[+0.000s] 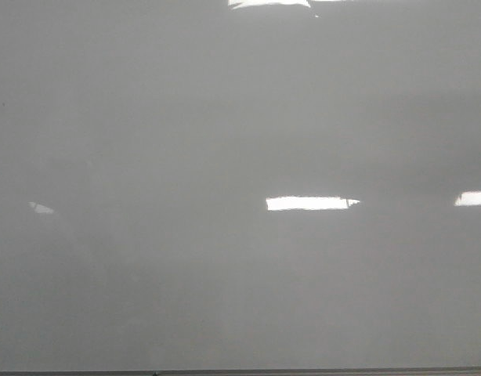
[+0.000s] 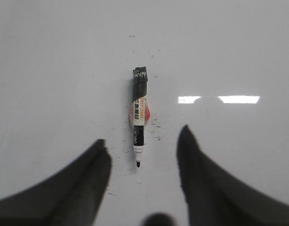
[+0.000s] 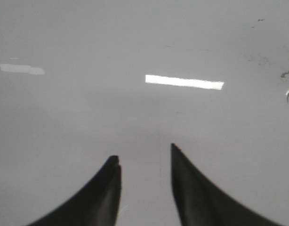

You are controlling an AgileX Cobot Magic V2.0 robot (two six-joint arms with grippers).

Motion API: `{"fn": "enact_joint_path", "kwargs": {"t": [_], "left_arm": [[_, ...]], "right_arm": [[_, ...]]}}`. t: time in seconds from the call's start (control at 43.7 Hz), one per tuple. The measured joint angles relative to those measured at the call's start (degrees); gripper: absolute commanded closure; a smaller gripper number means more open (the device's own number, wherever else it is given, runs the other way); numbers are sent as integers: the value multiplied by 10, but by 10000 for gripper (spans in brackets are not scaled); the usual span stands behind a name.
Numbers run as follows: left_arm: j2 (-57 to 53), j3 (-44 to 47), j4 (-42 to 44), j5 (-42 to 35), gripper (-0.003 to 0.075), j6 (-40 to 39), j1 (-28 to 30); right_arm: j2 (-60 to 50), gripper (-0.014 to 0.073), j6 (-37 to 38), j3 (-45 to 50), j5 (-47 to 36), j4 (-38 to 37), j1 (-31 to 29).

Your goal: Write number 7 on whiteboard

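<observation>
The whiteboard [image 1: 225, 117] fills the front view as a glossy pale grey sheet with bright glare patches and a thin dark bottom edge; no number 7 shows on it. In the left wrist view a marker [image 2: 139, 115] lies flat on the whiteboard [image 2: 50, 70], uncapped, its black tip towards my fingers. My left gripper [image 2: 144, 141] is open and empty, its fingers on either side of the marker's tip end, not touching it. My right gripper [image 3: 143, 155] is open and empty over bare whiteboard [image 3: 135, 117]. Neither gripper shows in the front view.
Small dark ink specks [image 2: 156, 127] are scattered on the board round the marker. More smudges [image 3: 288, 73] sit at the edge of the right wrist view. Bright rectangular light reflections [image 1: 307, 203] lie on the board.
</observation>
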Motion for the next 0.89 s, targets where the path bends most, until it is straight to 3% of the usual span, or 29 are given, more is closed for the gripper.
{"fn": "enact_joint_path", "kwargs": {"t": [0.092,0.412,0.893], "left_arm": [[0,0,0,0,82,0,0],[31,-13,-1,-25,83,0,0],[441,-155,3,-29,83,0,0]], "right_arm": [[0,-30,0,0,0,0,0],[0,-30,0,0,0,0,0],[0,-30,0,0,0,0,0]]}}
